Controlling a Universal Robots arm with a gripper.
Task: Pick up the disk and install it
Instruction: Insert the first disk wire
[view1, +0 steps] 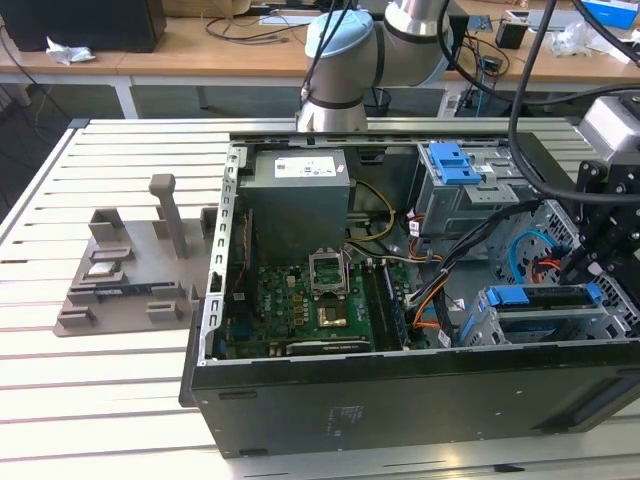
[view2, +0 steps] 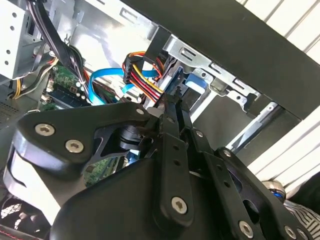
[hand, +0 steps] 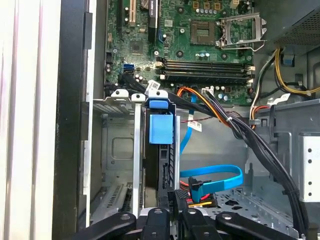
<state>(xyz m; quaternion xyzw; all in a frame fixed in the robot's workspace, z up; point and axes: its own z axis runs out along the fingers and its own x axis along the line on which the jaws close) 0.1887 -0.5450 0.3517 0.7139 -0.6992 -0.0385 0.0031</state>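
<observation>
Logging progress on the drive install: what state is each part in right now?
Black computer case: lying on its side, open.
Silver hard drive with blue side rails: seated in the drive cage.
Silver processor socket: latch raised, empty.
Black tool: at the drive's end.

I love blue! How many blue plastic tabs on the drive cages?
2. Upper tab tops the back cage; lower tab, the front cage at the exterior view's right. Others may hide.
</observation>
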